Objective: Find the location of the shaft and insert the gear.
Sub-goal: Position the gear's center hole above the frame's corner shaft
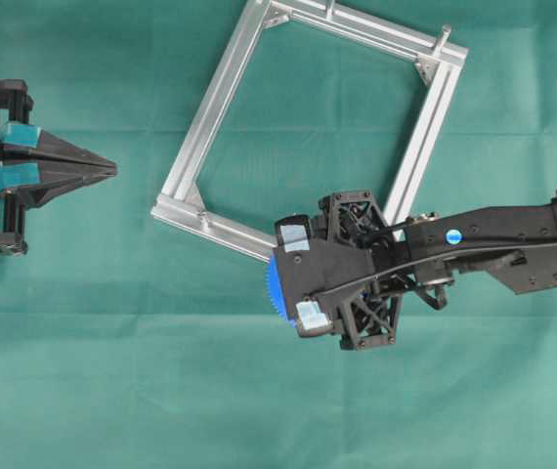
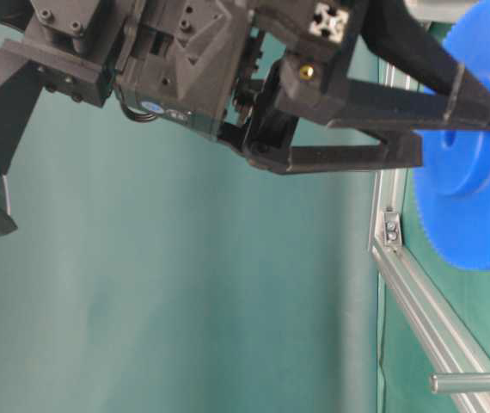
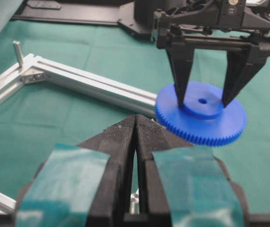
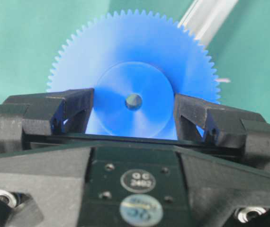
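The gear (image 1: 275, 288) is a bright-blue toothed disc with a raised hub and a small centre hole. My right gripper (image 1: 288, 278) is shut on its hub from both sides. Seen from the left wrist, the gear (image 3: 206, 125) lies level between the right gripper's fingers (image 3: 181, 94), close to a rail of the aluminium frame (image 3: 92, 82). In the right wrist view the gear (image 4: 130, 52) fills the space ahead of the right gripper (image 4: 133, 104). My left gripper (image 1: 112, 169) rests shut and empty at the far left, pointing toward the gear. The shaft is in view, as a silver peg standing on the frame.
A square aluminium frame (image 1: 220, 98) lies tilted on the green cloth, and my right arm crosses its lower corner. A bare silver peg (image 1: 445, 32) stands on its far corner and also shows from the left wrist as the peg (image 3: 17, 52).
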Robot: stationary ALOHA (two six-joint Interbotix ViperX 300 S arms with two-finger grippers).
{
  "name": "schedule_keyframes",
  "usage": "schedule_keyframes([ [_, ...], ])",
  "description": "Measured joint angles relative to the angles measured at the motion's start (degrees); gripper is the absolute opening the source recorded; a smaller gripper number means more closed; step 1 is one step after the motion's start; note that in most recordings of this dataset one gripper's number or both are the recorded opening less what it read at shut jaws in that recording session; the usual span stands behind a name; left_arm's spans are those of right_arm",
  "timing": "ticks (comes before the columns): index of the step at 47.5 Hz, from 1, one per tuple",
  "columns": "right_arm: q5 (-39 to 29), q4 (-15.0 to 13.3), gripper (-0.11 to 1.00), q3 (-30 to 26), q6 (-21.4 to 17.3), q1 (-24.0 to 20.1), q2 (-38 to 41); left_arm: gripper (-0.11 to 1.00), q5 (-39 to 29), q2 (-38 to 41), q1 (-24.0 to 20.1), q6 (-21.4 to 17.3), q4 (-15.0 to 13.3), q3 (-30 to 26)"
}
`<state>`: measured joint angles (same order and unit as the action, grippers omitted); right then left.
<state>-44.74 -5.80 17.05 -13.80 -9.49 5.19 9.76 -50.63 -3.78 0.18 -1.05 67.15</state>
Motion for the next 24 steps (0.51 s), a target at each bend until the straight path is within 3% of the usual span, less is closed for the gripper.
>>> schedule_keyframes([
  [24, 3.3, -1.8, 0.69, 3.8, -0.4, 5.8, -1.3, 0.01, 0.0, 0.0, 0.0, 0.3, 0.0, 0.0],
])
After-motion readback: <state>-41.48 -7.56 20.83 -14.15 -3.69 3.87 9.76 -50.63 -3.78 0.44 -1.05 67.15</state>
